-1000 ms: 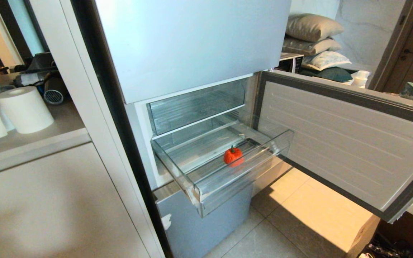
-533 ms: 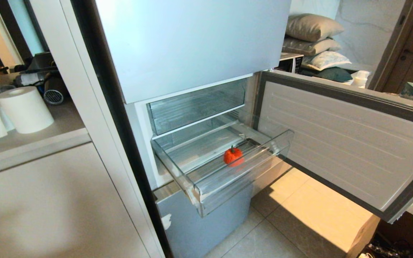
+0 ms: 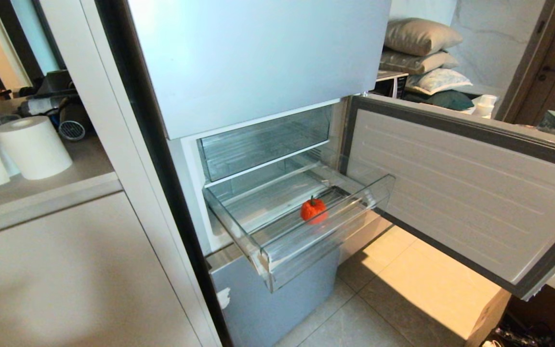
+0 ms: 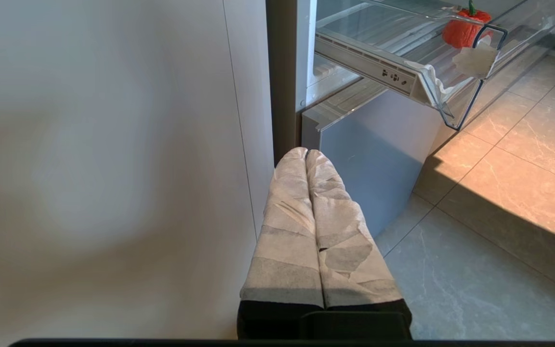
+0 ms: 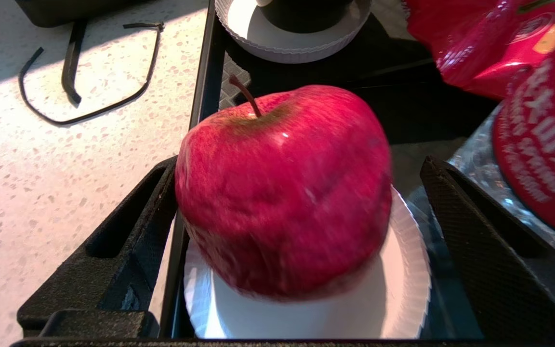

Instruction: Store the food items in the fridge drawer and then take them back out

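Fridge drawer (image 3: 277, 250), clear plastic with a ribbed floor, stands pulled out from the open lower compartment, and a small red-orange fruit with a short dark stem (image 3: 313, 210) sits on its floor toward the right side. The fridge door (image 3: 460, 193) hangs swung open to the right of the drawer. A roll of paper towel (image 3: 34, 147) stands on the desk (image 3: 41, 193) at the far left, and pillows (image 3: 419, 53) are stacked beyond the door.

Neither arm shows in the head view. The left end effector (image 4: 306, 154) hangs low beside the white cabinet panel, below the drawer and well apart from it, with its wrapped fingers (image 4: 289, 226) pressed together and holding nothing.

The right end effector (image 5: 297, 241) is away at a speckled desk (image 5: 65, 168), its black fingers (image 5: 480, 250) spread wide on either side of a red apple (image 5: 284, 193) that rests on a white paper plate (image 5: 398, 299); whether a finger touches the apple cannot be told. A red packet (image 5: 480, 43) and a red-labelled container (image 5: 542, 154) lie just beside the apple.
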You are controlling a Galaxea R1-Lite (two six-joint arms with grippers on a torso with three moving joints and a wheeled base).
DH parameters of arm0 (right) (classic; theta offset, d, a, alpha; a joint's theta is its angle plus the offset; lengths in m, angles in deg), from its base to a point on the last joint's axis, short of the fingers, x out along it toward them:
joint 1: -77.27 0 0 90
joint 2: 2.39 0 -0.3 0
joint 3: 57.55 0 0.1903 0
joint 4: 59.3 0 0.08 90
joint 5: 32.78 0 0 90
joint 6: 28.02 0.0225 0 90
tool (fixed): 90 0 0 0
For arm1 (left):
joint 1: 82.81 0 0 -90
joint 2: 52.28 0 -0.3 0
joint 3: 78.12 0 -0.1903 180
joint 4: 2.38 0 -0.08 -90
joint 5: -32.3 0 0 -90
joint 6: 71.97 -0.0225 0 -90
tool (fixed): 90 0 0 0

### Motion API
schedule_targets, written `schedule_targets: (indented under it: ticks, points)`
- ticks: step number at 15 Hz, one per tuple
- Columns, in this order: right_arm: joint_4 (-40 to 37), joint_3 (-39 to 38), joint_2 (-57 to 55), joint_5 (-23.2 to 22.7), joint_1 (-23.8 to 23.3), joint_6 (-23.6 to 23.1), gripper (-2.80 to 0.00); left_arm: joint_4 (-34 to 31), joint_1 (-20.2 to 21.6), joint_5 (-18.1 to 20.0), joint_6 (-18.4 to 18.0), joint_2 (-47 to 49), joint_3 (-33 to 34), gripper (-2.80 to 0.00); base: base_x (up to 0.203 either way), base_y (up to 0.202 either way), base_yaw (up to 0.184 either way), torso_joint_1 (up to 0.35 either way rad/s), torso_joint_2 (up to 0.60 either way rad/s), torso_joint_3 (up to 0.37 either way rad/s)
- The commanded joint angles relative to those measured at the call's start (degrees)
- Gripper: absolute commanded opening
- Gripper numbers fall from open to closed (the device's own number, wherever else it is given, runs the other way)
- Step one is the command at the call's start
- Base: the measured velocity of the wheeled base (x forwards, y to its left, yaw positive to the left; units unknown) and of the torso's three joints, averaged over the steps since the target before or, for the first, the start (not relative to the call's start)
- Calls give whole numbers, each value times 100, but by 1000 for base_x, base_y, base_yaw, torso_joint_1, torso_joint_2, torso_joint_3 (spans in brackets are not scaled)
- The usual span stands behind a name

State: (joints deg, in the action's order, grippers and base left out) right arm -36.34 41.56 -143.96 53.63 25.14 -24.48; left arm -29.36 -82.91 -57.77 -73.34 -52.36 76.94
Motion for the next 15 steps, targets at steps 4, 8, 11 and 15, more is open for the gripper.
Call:
schedule_targets:
  ticks: [4, 8, 11, 15]
  points:
    - [26, 300, -328, -59, 9, 23, -280, 0, 1, -1, 2, 7, -1, -280, 0, 0, 0, 0, 0, 0]
    - [-5, 189, -154, -191, 9, 48, -280, 0, 1, -1, -3, 7, -1, -280, 0, 0, 0, 0, 0, 0]
    - [-13, -194, 305, -320, 13, 90, -280, -6, 1, -1, -4, 7, -1, -280, 0, 0, 0, 0, 0, 0]
    - [-216, -1226, 1973, -370, 15, 213, -280, 0, 1, -1, 5, 7, -1, -280, 0, 0, 0, 0, 0, 0]
